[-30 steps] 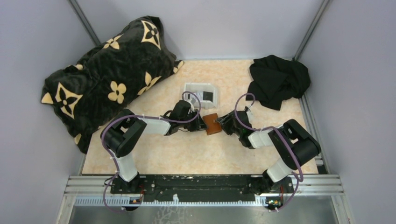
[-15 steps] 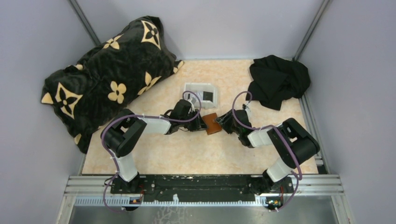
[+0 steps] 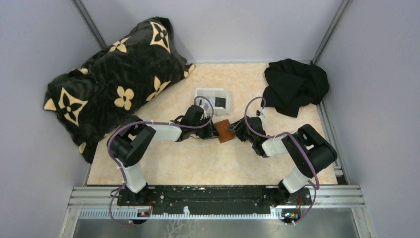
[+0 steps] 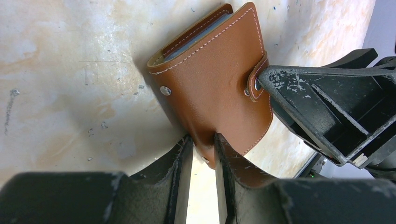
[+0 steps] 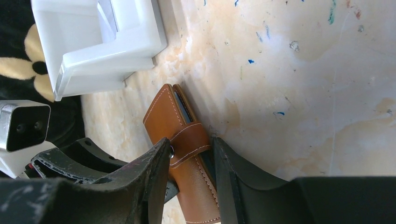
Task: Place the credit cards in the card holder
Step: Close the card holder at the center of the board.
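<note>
left gripper (image 4: 203,151): clamped on card holder (image 4: 219,79), edge nearest it
right gripper (image 5: 189,156): jaws straddle snap strap (image 5: 189,137); firm pinch unclear
card holder: closed, between both tips
tip: hold left firm, peel strap straight off snap

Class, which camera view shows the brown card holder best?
Left wrist: the card holder is large, with its face, stitching, snaps and strap plain. Right wrist shows its strapped edge side-on. Top external shows a small brown patch.

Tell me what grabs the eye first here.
The small reddish-brown leather card holder at the centre of the table, with the left gripper closed on it and the right gripper part open around its strap. Next, the large black cushion with cream flower motifs at the far left.
</note>
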